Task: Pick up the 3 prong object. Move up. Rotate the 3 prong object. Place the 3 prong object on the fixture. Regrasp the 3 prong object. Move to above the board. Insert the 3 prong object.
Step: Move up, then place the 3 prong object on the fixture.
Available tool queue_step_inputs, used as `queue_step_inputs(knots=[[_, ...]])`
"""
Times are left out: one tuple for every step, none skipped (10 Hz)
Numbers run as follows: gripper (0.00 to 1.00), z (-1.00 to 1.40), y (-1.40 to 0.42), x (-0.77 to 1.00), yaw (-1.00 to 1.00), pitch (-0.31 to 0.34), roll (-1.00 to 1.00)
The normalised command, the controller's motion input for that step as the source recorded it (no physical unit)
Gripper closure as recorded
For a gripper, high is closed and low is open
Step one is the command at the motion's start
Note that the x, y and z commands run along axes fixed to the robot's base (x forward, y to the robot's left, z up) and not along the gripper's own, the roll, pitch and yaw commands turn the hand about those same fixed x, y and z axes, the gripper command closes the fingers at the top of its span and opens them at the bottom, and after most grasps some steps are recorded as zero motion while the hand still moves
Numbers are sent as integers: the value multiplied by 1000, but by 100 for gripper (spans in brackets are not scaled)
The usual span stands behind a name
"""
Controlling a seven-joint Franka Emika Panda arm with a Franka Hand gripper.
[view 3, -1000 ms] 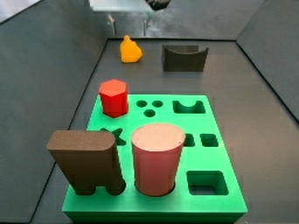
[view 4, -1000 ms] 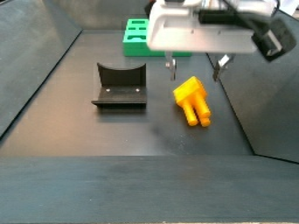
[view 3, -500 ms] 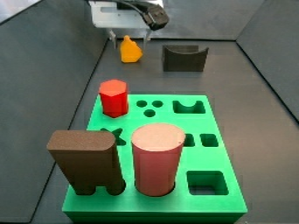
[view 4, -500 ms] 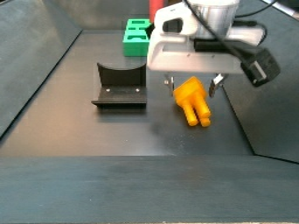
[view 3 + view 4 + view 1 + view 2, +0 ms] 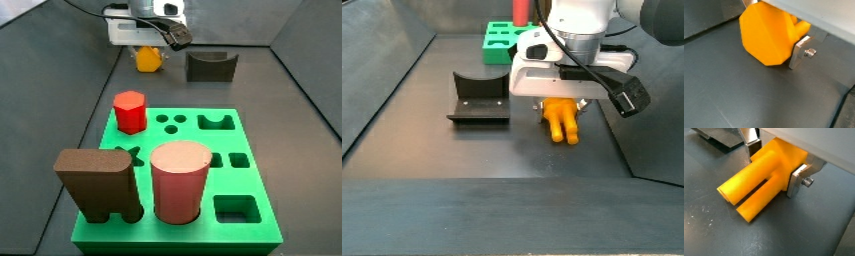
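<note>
One step of seven is in hand, by my reading: the pick-up. My gripper (image 5: pixel 560 100) is down at the floor over the 3 prong object (image 5: pixel 561 119), which lies on its side on the dark floor just beside the fixture (image 5: pixel 478 98), with its prongs pointing away from the board (image 5: pixel 498 42). In both wrist views my silver fingers (image 5: pixel 799 180) bracket the orange block (image 5: pixel 767 37), one plate on each flank. The plate I can see best lies against the block's side; the other is mostly hidden behind the body. So the jaws stand apart by the block's width and look to be at contact, but I cannot tell whether they are truly clamped or just short of it.

In a side view the block (image 5: pixel 148 58) sits under my gripper (image 5: pixel 147 50), on the far side of the fixture (image 5: pixel 210 65) from the wall-side slope, well apart from the board (image 5: pixel 221 125).

Next, I judge, comes a firm squeeze across the block's flat sides, then a straight lift clear of the floor. The block must not twist between the pads, since the turn and the set-down in the fixture's notch depend on a square hold.

No brand, label or writing can be read on anything in view.
</note>
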Motion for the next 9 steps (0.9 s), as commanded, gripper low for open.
queue_step_inputs(knots=[[100,833,0,0,0,0,0],[100,819,-2,-9,0,7,-1],[100,692,-4,-27,-2,29,-5],[100,562,-2,-23,-3,42,-6],[100,468,0,-18,-4,45,-6],[100,215,1,-16,-7,45,-4],[100,1000,0,0,0,0,0],[100,1000,0,0,-2,-2,1],[100,1000,-1,-8,-3,7,0]])
